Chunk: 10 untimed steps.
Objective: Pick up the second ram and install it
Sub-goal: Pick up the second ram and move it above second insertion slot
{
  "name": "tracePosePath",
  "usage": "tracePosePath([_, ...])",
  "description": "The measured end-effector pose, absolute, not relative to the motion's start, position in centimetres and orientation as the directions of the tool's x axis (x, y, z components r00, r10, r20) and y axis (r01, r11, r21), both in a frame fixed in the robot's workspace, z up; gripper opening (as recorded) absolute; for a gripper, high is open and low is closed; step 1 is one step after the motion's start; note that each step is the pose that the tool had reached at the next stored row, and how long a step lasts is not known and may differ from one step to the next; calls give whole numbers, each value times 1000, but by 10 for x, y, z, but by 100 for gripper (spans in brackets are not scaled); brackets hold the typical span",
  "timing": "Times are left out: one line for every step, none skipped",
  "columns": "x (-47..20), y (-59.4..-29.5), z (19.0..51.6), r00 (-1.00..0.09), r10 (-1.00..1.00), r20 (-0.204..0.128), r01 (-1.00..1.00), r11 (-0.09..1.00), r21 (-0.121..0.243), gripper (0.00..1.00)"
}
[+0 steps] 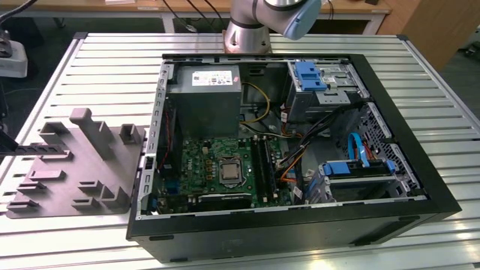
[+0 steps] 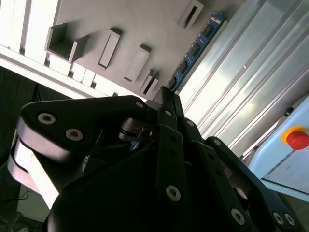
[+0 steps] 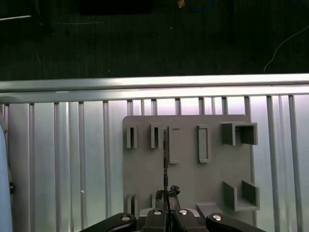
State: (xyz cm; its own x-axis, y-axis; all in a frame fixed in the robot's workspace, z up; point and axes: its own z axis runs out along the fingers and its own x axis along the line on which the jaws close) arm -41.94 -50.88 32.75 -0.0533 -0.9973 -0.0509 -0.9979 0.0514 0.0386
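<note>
The black two-finger gripper (image 2: 166, 94) was clenched on the second ram (image 2: 195, 50), a thin, flat circuit-board stick, blue-green with dark chips. Its fingers met on the stick's near end. From the fingertips the stick ran out level, its long axis crosswise to the fingers. In the first wrist view it was a thin dark line, seen edge-on. Just beyond it lay the grey plastic holder plate with raised slots (image 3: 188, 183), on the ribbed aluminium table (image 3: 58, 159). Whether the stick touched a slot could not be told. The arm rose from its silver base (image 1: 248, 34) behind the open black computer case (image 1: 300, 225), with its fingers aimed at the plate.
</note>
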Motion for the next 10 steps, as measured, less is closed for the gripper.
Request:
tracePosePath([-419, -509, 330, -53, -997, -51, -998, 51, 39, 12])
tracePosePath([-419, -509, 333, -53, -997, -51, -998, 51, 38, 12])
tracePosePath([-419, -509, 336, -53, -997, -51, -998, 51, 38, 12])
tracePosePath([-419, -509, 339, -53, -997, -51, -998, 51, 39, 12])
tracePosePath([-419, -509, 342, -53, -997, -51, -998, 51, 38, 12])
tracePosePath([-419, -509, 346, -53, -997, -51, -998, 51, 38, 12])
tracePosePath([-419, -509, 349, -53, -997, -51, -998, 51, 38, 12])
tracePosePath([-419, -509, 352, -53, -997, -51, -998, 51, 38, 12])
tracePosePath([-419, -509, 355, -53, -997, -51, -998, 51, 38, 12])
tracePosePath([-419, -509, 357, -53, -997, -51, -998, 51, 38, 12])
